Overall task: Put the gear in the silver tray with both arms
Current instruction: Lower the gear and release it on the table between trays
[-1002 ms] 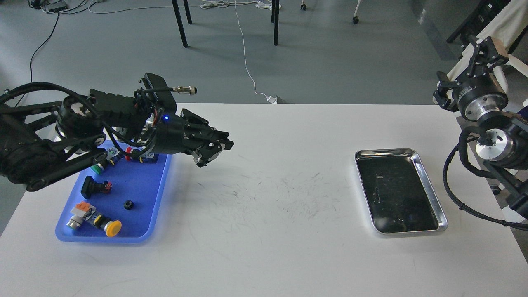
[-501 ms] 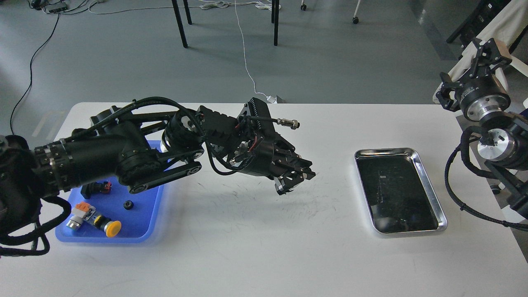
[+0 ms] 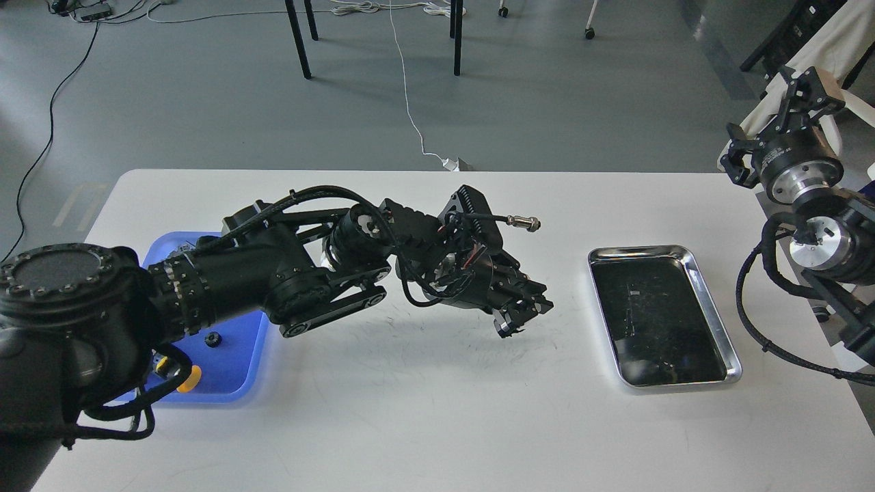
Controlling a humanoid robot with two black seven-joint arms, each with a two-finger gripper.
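Swinging away from the blue tray (image 3: pixel 236 372) behind it, the left gripper (image 3: pixel 521 316), fingers drawn together on something I cannot make out, nears the silver tray (image 3: pixel 711 307) just ahead, probably carrying the gear.

Robotics lab, white worktable (image 3: pixel 410 410), grey floor (image 3: pixel 205 102) strewn with cables (image 3: pixel 408 102), chair legs (image 3: pixel 298 37)

No legible text anywhere in my head view. My right arm's wrist housing (image 3: pixel 793 152) carries a short line of pale print, possibly a model marking, too small to read. No other labels or numbers made out.
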